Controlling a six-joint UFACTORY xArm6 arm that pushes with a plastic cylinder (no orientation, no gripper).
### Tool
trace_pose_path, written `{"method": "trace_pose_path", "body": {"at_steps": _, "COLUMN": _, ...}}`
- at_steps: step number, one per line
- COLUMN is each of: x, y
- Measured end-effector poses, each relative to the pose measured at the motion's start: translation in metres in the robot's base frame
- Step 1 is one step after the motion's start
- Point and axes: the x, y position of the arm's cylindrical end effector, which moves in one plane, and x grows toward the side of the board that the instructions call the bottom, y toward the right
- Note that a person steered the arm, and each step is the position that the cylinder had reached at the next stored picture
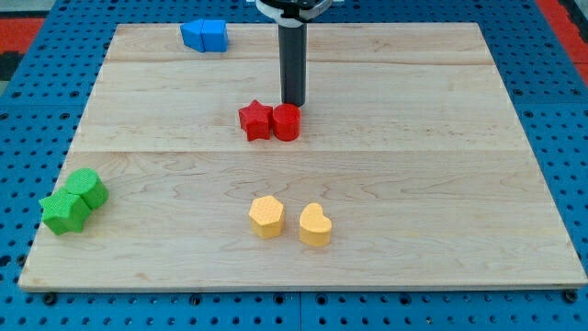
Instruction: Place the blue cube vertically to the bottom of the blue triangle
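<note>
Two blue blocks (pixel 204 35) sit touching at the view's top left of the wooden board (pixel 413 184). They read as one blue mass, and I cannot tell which is the cube and which the triangle. My tip (pixel 292 102) is near the board's middle, well to the right of and below the blue blocks. It stands just behind a red cylinder (pixel 287 121), touching it or nearly so.
A red star (pixel 254 120) touches the red cylinder's left side. A green star (pixel 64 211) and a green cylinder (pixel 87 188) sit at the left edge. A yellow hexagon (pixel 266 217) and a yellow heart (pixel 314 224) lie at the bottom centre.
</note>
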Motion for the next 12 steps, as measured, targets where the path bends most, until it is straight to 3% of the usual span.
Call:
{"method": "trace_pose_path", "body": {"at_steps": 4, "x": -0.005, "y": -0.011}}
{"method": "trace_pose_path", "body": {"at_steps": 6, "x": -0.038, "y": -0.085}}
{"method": "trace_pose_path", "body": {"at_steps": 8, "x": -0.027, "y": -0.223}}
{"method": "trace_pose_path", "body": {"at_steps": 10, "x": -0.038, "y": -0.301}}
{"method": "trace_pose_path", "body": {"at_steps": 11, "x": -0.054, "y": -0.298}}
{"method": "trace_pose_path", "body": {"at_steps": 12, "x": -0.123, "y": -0.275}}
